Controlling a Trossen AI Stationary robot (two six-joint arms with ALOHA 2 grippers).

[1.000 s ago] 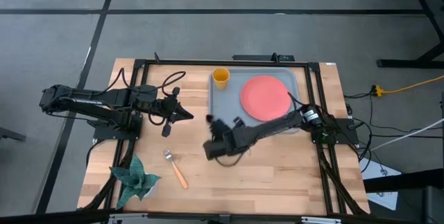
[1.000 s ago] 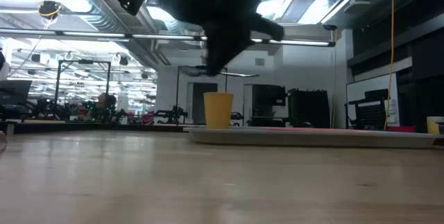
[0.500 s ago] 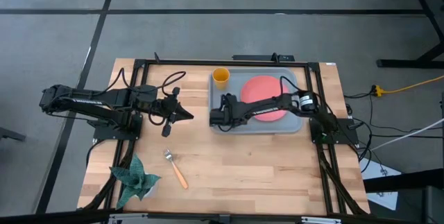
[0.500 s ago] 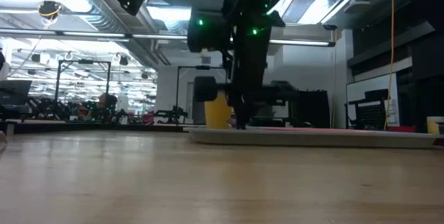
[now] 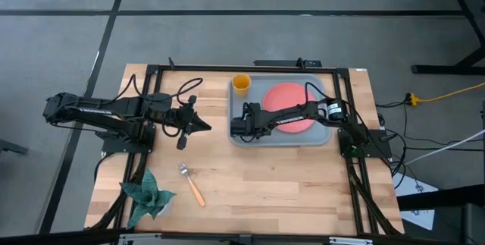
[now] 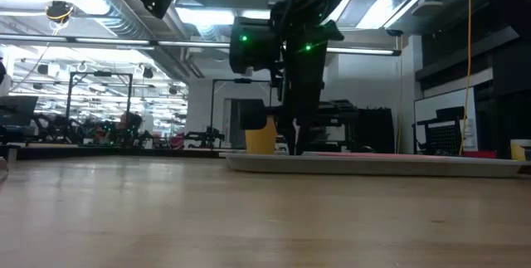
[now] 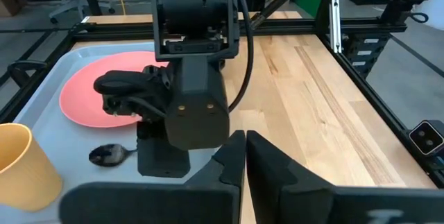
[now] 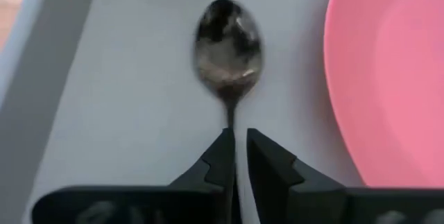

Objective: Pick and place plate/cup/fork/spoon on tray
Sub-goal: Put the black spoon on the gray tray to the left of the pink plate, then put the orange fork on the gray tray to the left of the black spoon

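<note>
Now my right gripper (image 8: 236, 148), lowered onto the tray (image 5: 322, 137) near its left edge, has parted its fingers slightly around the spoon (image 8: 227, 44) handle, the spoon lying on the tray beside the plate (image 8: 388, 78); fork (image 5: 192, 183) remains.

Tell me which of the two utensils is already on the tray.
The spoon, all dark, lies on the tray beside the plate, under the right claw. The orange-handled fork lies on the bare table.
</note>
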